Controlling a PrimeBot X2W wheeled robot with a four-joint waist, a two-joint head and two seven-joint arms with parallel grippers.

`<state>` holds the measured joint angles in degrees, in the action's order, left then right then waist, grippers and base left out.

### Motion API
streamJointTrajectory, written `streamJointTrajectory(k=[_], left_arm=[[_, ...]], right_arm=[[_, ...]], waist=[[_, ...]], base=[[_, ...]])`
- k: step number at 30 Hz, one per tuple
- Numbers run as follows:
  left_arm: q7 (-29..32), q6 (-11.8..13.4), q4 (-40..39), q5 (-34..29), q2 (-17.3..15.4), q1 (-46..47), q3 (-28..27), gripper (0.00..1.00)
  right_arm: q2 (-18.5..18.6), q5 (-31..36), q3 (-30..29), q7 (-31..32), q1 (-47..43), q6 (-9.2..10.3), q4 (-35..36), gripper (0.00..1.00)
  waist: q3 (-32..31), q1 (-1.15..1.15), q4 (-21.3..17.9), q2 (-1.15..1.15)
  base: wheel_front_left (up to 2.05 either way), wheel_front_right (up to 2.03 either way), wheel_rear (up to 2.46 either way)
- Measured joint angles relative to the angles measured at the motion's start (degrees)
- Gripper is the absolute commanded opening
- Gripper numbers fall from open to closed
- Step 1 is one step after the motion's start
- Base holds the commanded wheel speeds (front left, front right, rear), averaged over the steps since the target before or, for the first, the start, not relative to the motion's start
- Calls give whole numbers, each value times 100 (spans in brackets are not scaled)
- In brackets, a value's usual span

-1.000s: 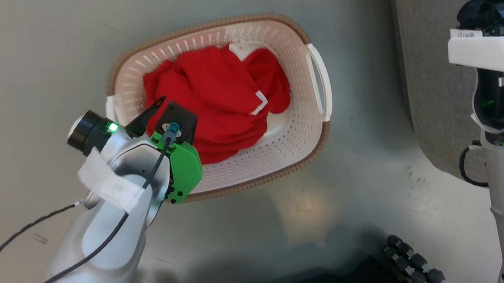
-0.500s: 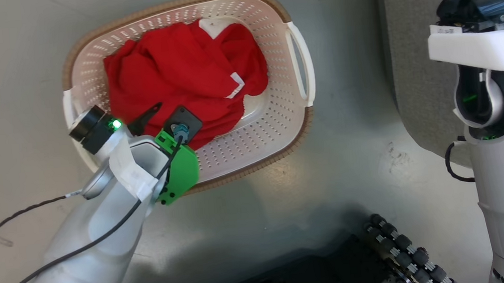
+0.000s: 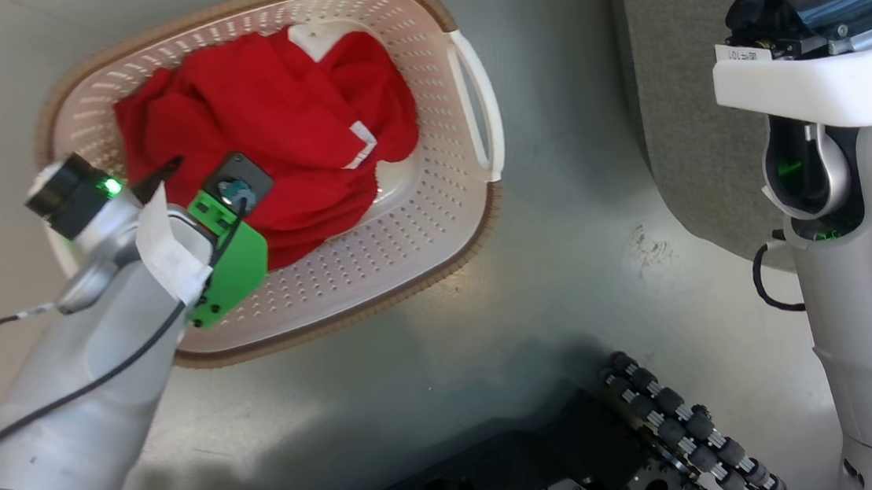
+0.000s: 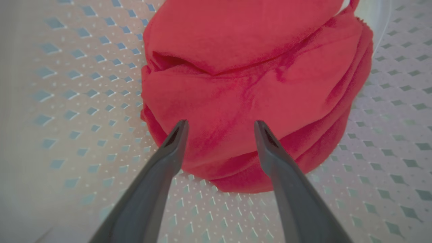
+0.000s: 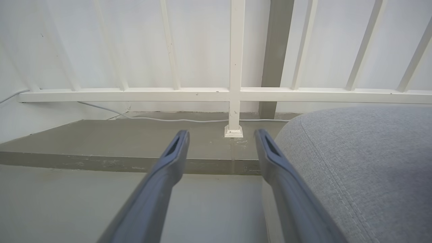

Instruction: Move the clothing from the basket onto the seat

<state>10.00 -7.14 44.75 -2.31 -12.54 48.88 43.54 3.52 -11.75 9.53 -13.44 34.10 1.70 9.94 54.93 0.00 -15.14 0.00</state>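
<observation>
My left gripper [image 4: 221, 123] hangs wide open, empty, over the red clothing [image 4: 243, 77] heaped in the basket [image 3: 442, 221]. I judge this the reach; next, lower, pinch a fold, lift toward the grey sofa [image 5: 364, 162].

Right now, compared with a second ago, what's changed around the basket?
Mostly the head camera swung, which shifts the whole picture. The left claw has crept slightly further over the clothing, open, gripping nothing. The clothing still lies in the basket; the right claw is open by the seat.
</observation>
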Motion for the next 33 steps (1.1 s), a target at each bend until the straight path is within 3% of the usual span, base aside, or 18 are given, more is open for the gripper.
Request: streamJointTrajectory(k=[8, 24, 25, 26, 27, 29, 30, 32, 33], left_arm=[[111, 0, 390, -67, -125, 264, 71, 100], [207, 0, 1036, -174, 27, 416, 378, 100], [207, 0, 1057, -174, 30, 420, 379, 86], [208, 0, 1090, -174, 32, 426, 387, 49], [210, 0, 1134, -174, 35, 431, 402, 45], [212, 0, 1216, -174, 34, 433, 413, 26], [213, 0, 1238, -174, 34, 434, 417, 26], [212, 0, 1279, -174, 36, 450, 434, 0], [212, 0, 1306, -174, 40, 463, 441, 0]], right_arm=[[-5, -54, 37, -47, 83, 70, 8, 100], [-27, -160, 171, -109, 90, 146, -107, 100], [-27, -162, 172, -110, 90, 164, -109, 100], [-30, -163, 175, -113, 90, 186, -112, 100], [-29, -171, 176, -113, 90, 186, -115, 100], [-30, -187, 188, -114, 90, 187, -124, 100], [-30, -190, 194, -114, 90, 187, -129, 100], [-31, -193, 202, -114, 90, 188, -134, 100], [-31, -193, 204, -114, 90, 190, -136, 100]], waist=[[189, 0, -153, 0], [252, 0, -290, 0], [253, 0, -296, 0], [254, 0, -301, 0], [255, 0, -307, 0], [255, 0, -318, 0], [255, 0, -324, 0], [252, 0, -335, 0], [251, 0, -340, 0]], base=[[0, 0, 0], [0, 0, 0], [0, 0, 0], [0, 0, 0], [0, 0, 0], [0, 0, 0], [0, 0, 0], [0, 0, 0], [0, 0, 0]])
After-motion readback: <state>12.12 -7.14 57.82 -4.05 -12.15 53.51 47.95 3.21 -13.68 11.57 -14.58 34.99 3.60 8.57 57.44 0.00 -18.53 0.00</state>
